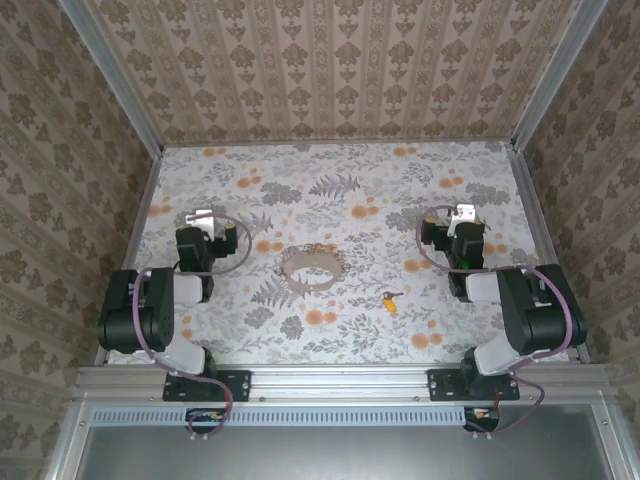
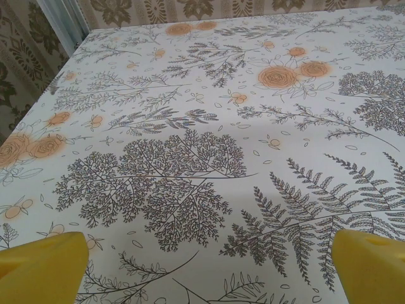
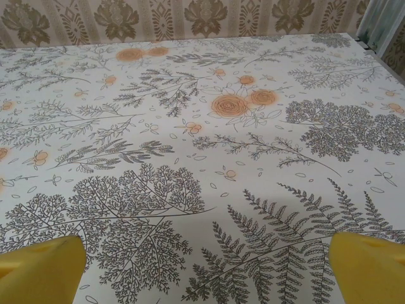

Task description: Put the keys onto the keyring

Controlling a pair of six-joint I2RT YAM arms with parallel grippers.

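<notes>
The keyring, a wide tan hoop, lies on the floral cloth at the table's middle. A tiny key with a yellow-orange head rests to its right, nearer the front edge. My left gripper hovers left of the hoop, and my right gripper sits right of the key and farther back. In the left wrist view the yellow fingertips stand far apart over bare cloth, so the left gripper is open. The right gripper is open too, its yellow fingertips wide apart with nothing between them.
Patterned walls with aluminium posts enclose the table on three sides. An aluminium rail with both arm bases runs along the near edge. Purple cables loop beside each wrist.
</notes>
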